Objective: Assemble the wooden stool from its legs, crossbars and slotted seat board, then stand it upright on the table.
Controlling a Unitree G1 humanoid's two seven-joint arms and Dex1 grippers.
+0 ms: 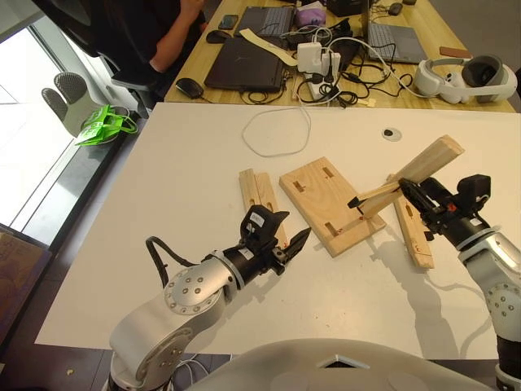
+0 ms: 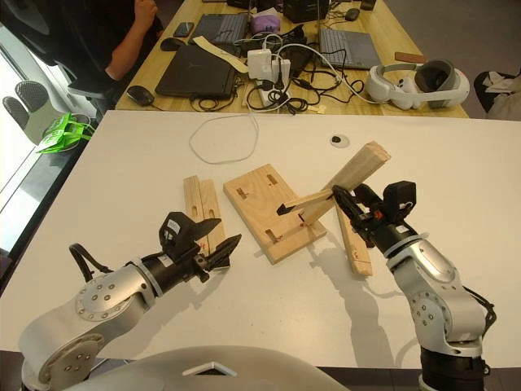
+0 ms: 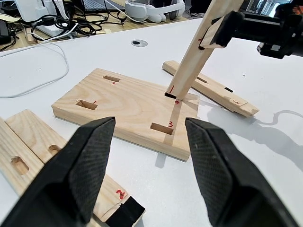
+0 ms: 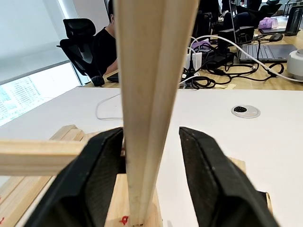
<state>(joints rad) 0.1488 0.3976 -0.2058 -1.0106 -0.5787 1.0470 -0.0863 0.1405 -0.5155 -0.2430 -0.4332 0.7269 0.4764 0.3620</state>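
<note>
Right, on the white surface (image 1: 187, 179) I count one slotted seat board (image 1: 317, 191), lying flat in the middle, four slots (image 3: 85, 103) cut through it. Legs, four in all. Two legs (image 1: 248, 189) (image 1: 267, 195) lie flat side by side just left of the board, touching along their long edges. A third leg (image 1: 415, 232) lies flat to the right of the board, close to its right corner. The fourth leg (image 1: 431, 159) is up in the air and tilted, its top end leaning away to the right and its low end down at the board's right corner. The right gripper (image 1: 407, 194) is opening around it about midway along, a finger on either side. One crossbar (image 1: 376, 194) juts from that raised leg, its dark-tipped end hanging over the board's right edge. Over on the other side, the left gripper (image 1: 295, 225) hovers low above the near ends of the two paired legs, beside the board's left corner, fingers half open with nothing between them. One loop of white cable (image 1: 277, 130) lies on the surface behind the board.
</note>
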